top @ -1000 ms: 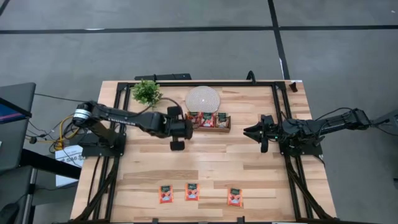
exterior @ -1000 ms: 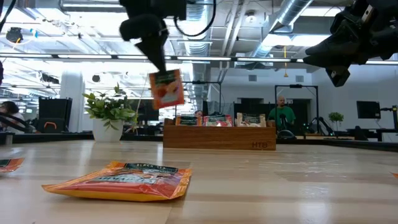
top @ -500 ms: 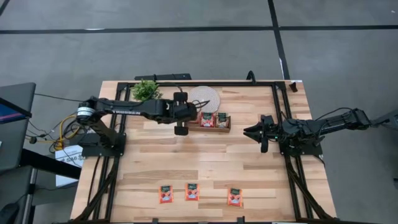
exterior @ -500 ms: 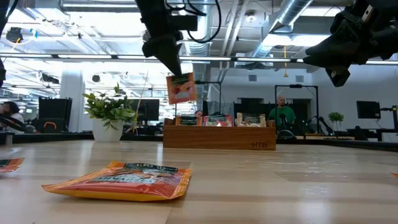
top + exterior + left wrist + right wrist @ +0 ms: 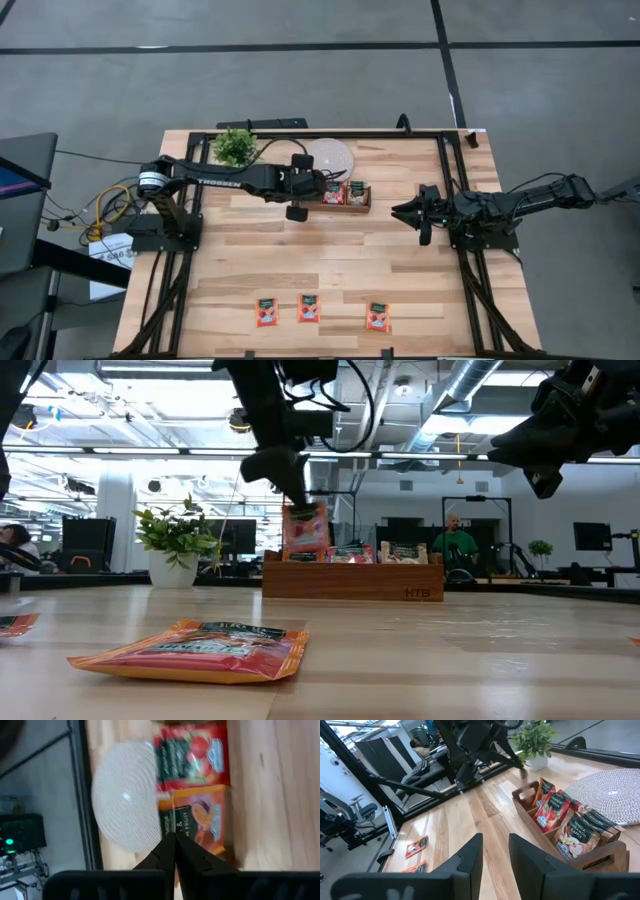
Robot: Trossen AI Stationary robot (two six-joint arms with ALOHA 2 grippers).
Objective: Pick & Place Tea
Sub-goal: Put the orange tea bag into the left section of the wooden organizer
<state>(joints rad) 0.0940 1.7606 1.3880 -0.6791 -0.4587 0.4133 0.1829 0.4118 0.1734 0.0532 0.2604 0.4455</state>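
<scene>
Since the earlier frames the left arm has been extended further toward the wooden box (image 5: 338,194), and the tea packet (image 5: 305,527) it carries has been brought mostly sideways to just over the box's left end.

Left side: potted plant (image 5: 236,146) at the table's back left. Left gripper (image 5: 316,184) is clamped on the packet; in the left wrist view the fingers (image 5: 172,851) are seen pinched together on the packet's edge. The packet hangs upright over the box's left compartment; whether it touches the box cannot be told. In the high view it is mostly hidden by the gripper.

Centre: round woven mat (image 5: 328,157) behind the box, partly covered by the arm. At least three packets (image 5: 564,827) are already stood in the box, with the carried packet at its end. Three loose tea packets (image 5: 309,308) are laid in a row near the front edge of the table (image 5: 400,260). In the low view one packet (image 5: 195,650) lies flat in the foreground, another is cut off at the left edge.

Right side: right gripper (image 5: 400,211) is held above the table, well apart from the box, fingers (image 5: 470,854) spread, nothing between them.

Surface: light wood planks on a black frame. Room: grey floor with dark lines; open workspace with monitors, ceiling ducts, a seated person (image 5: 456,544) far behind the box.
</scene>
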